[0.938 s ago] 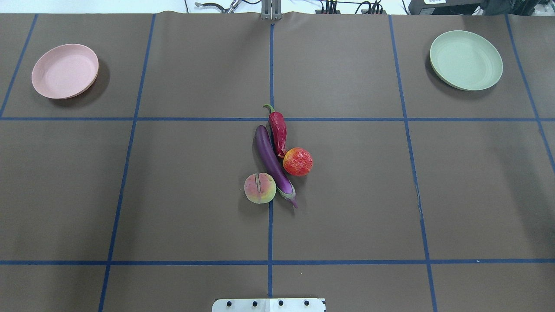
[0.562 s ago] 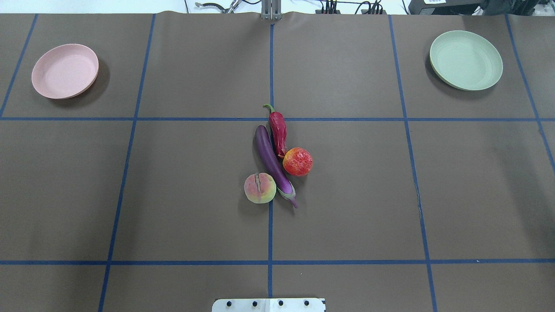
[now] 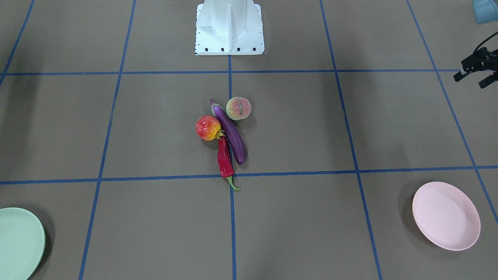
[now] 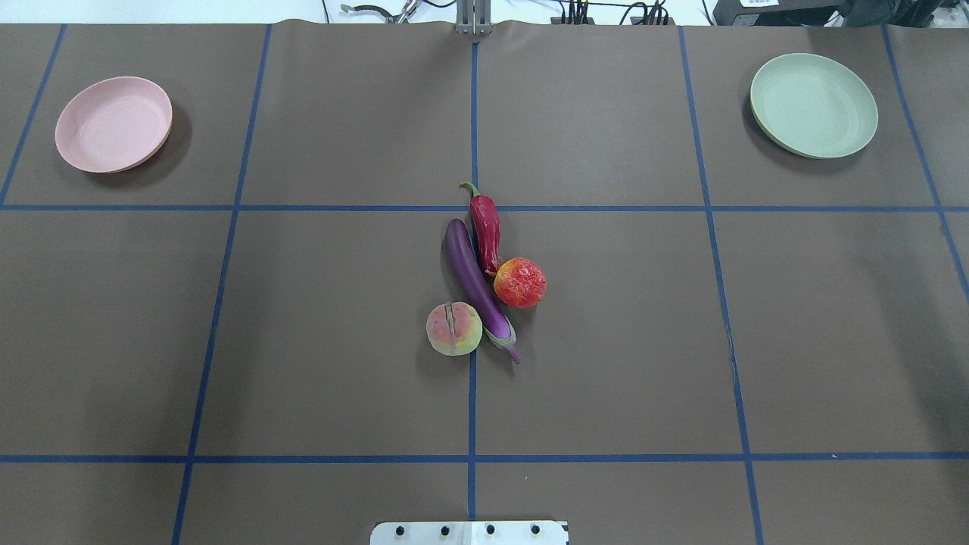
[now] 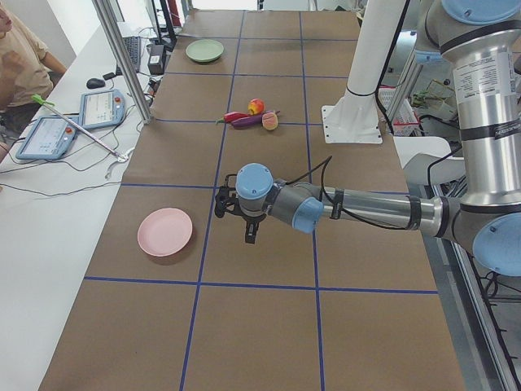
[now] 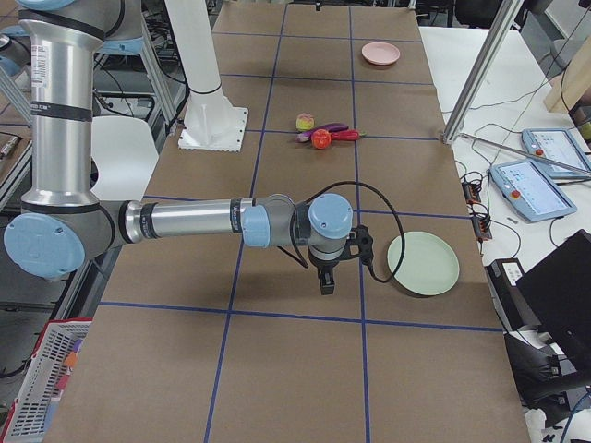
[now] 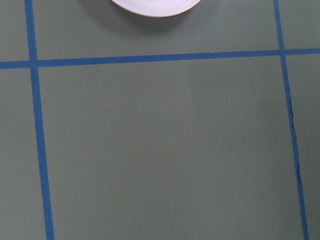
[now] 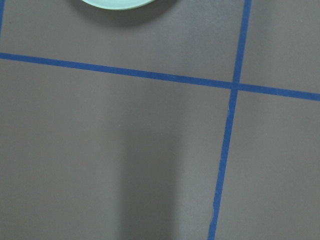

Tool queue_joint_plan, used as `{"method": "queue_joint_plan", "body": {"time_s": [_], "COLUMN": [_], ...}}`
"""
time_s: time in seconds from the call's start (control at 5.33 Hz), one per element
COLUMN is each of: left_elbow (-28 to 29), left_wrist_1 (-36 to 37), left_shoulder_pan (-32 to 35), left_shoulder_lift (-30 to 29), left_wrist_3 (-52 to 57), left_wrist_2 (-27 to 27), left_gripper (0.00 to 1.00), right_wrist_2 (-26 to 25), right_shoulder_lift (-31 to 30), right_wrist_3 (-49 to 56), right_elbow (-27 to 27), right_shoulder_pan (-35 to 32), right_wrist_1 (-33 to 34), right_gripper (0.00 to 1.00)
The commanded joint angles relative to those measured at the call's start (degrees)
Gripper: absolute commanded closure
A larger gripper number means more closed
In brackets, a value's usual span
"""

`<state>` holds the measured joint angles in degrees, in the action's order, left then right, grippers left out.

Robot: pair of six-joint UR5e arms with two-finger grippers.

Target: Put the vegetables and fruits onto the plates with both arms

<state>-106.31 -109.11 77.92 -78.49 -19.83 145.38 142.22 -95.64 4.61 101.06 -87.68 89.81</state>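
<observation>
Brown table with blue tape grid

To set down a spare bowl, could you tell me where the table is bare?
Bare brown paper lies between the matte pink round plate and the matte mint round plate. Crowded at centre: glossy purple eggplant, wrinkled red chili, round peach, bumpy red fruit huddled.

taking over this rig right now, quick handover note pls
Left gripper: above bare table beside the pink plate; open, nothing seen in it.
Right gripper: likewise, beside the green plate.
Things: eggplant, chili, bumpy red-yellow fruit and peach lie bunched together at the table's centre.
Done: nothing; both plates are empty.
Left: all four pieces to pick and place onto the plates.
</observation>
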Motion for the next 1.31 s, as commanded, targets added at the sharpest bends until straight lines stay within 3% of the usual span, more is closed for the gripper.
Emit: {"method": "queue_joint_plan", "body": {"time_s": [0.0,0.19,0.56,0.75,1.12], "left_elbow": [0.2,0.2,0.2,0.2,0.9], "left_wrist_1": [0.0,-0.1,-0.1,-0.1,-0.2], "left_shoulder_pan": [-1.4,-1.5,-1.5,-1.5,-1.5], "left_shoulder_lift": [-1.8,-1.8,-1.8,-1.8,-2.4], "left_wrist_3": [-3.2,-3.3,-3.2,-3.2,-3.2], "left_wrist_2": [-0.1,-0.1,-0.1,-0.1,0.0], "left_gripper": [0.00,0.00,0.00,0.00,0.00], "right_wrist_2": [1.0,1.0,-2.6,-5.9,-17.5], "right_shoulder_lift": [-0.4,0.6,8.4,14.5,24.8], "right_wrist_3": [-0.4,-7.7,-47.6,-59.0,-78.3], "right_elbow": [0.7,1.0,1.4,1.6,2.4], "right_shoulder_pan": [1.4,4.5,18.5,25.5,40.6], "right_wrist_1": [-2.5,-6.4,-22.6,-23.1,-23.0], "right_gripper": [0.00,0.00,0.00,0.01,0.01]}}
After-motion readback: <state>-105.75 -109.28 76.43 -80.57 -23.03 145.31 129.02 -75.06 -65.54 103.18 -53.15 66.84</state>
